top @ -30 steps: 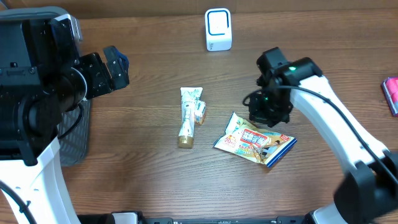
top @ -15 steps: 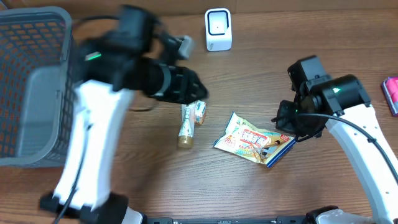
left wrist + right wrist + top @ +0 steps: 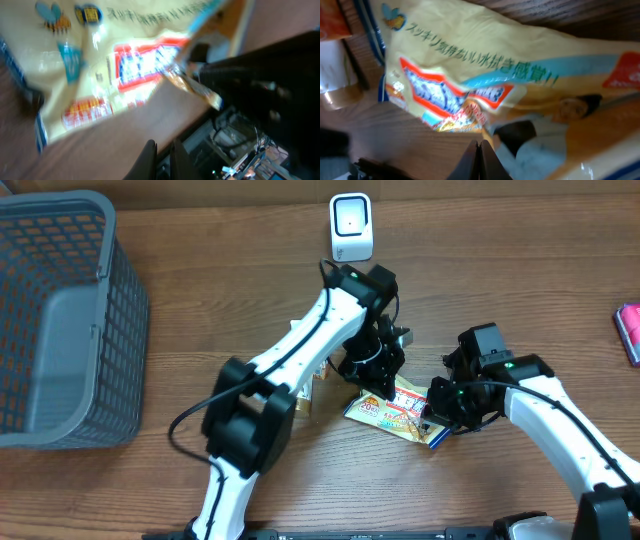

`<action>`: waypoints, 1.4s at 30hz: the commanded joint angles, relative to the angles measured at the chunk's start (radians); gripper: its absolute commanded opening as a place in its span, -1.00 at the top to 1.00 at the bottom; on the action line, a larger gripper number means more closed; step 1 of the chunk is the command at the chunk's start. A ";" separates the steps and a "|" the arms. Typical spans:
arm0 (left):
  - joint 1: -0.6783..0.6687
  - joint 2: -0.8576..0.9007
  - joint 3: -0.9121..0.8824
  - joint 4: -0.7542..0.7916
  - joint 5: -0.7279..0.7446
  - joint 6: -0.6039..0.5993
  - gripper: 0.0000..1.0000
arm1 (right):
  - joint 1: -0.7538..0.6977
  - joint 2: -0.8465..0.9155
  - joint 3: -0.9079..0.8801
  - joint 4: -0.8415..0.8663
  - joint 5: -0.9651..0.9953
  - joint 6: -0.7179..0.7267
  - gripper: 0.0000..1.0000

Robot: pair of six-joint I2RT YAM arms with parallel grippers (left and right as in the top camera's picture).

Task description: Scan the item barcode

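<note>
The item is a flat yellow packet of wet wipes with red and blue print, lying on the wooden table right of centre. No barcode shows on its upper face in any view. My left gripper [image 3: 378, 380] hangs over the packet's left end; in the left wrist view its jaws [image 3: 163, 152] stand shut with nothing between them, the packet [image 3: 115, 65] just ahead. My right gripper [image 3: 441, 408] sits at the packet's right end, shut and empty [image 3: 479, 149], tips at the edge of the packet [image 3: 495, 65]. The white scanner [image 3: 350, 227] stands at the back.
A grey mesh basket [image 3: 60, 320] fills the left side. A white tube with a gold cap [image 3: 308, 402] lies left of the packet, largely under my left arm. Something pink [image 3: 630, 332] lies at the right edge.
My left arm swung from beside the basket across to the packet's left end, and its jaws closed. My right gripper moved down and right to the packet's right end.
</note>
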 commanded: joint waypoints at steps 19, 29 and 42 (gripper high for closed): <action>0.174 0.194 0.270 -0.151 -0.380 -0.193 0.92 | -0.103 0.083 0.144 -0.229 0.267 0.051 0.87; 0.190 0.194 0.621 -0.297 -0.346 -0.172 0.82 | -0.101 0.092 0.286 -0.192 0.077 -0.301 -0.96; 0.260 0.195 0.619 -0.301 -0.346 -0.172 -1.00 | -0.101 0.270 0.216 -0.034 0.002 -0.407 -1.00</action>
